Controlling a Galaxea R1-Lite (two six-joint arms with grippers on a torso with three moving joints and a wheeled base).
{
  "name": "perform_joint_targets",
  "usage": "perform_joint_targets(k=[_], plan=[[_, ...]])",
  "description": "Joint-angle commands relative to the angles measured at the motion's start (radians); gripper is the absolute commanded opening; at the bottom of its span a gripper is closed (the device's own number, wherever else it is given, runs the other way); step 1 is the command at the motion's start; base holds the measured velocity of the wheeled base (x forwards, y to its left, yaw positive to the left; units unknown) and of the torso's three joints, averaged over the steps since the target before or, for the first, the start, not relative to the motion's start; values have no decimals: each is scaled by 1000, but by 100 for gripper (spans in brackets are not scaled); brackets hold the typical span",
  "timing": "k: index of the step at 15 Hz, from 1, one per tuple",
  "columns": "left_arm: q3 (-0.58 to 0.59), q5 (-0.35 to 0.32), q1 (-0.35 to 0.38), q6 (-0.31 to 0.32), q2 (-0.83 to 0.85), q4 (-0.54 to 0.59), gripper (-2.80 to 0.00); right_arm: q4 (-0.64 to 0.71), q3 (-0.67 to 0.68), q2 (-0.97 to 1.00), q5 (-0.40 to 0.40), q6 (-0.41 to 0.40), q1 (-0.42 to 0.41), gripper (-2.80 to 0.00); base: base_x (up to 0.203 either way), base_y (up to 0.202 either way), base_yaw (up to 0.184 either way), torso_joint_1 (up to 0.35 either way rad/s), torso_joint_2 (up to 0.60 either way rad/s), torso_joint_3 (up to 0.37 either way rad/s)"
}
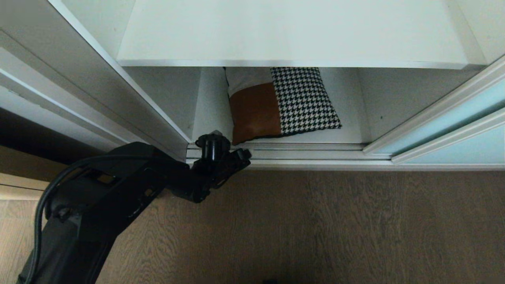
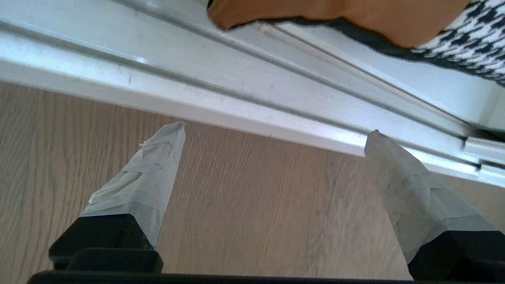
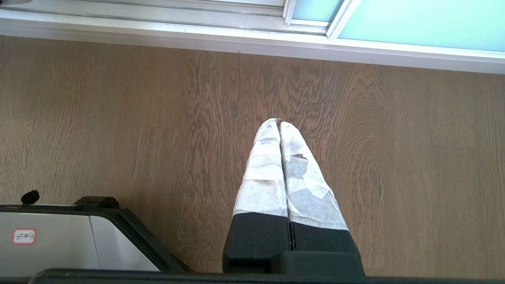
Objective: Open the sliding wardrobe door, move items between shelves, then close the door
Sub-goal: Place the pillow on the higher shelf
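Nearest, over the brown wood-grain plank floor [image 3: 118, 118], the right gripper [image 3: 279, 123] hung parked with its white-taped fingers pressed together on nothing. Beside it sat a pale grey robot-base panel [image 3: 51, 244] bearing a small red-bordered label [image 3: 24, 236], its writing too small to read. Further on, the left gripper [image 2: 276, 132] hovered above the floor just before the silvery sliding-door track [image 1: 307, 157], its taped fingers [image 2: 154, 173] spread wide and empty. Beyond the track, the rectangular houndstooth, rust-brown and grey cushion [image 1: 282, 104] lay on the white laminate bottom shelf [image 1: 347, 136], near the front edge. A second white shelf board [image 1: 292, 35] spanned above. The frosted aqua glass sliding wardrobe door [image 1: 453, 134] stood slid aside to the right.
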Motion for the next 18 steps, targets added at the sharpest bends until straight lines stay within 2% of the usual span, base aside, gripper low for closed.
perform_joint_targets(k=[1,3,5,7,10,15,18], plan=[[-40,2,3,16,26,-6,0,0,0,1,0,0,0,-280,0,0,0,0,0,0],[-54,5,12,54,30,-13,0,0,0,1,0,0,0,-280,0,0,0,0,0,0],[-131,4,24,101,63,-19,0,0,0,1,0,0,0,-280,0,0,0,0,0,0],[-156,6,28,140,92,-30,0,0,0,1,0,0,0,-280,0,0,0,0,0,0],[-198,2,28,177,142,-116,0,0,0,1,0,0,0,-280,0,0,0,0,0,0],[-264,-4,26,211,184,-124,0,0,0,1,0,0,0,-280,0,0,0,0,0,0],[-364,-19,26,249,230,-116,0,0,0,1,0,0,0,-280,0,0,0,0,0,0]])
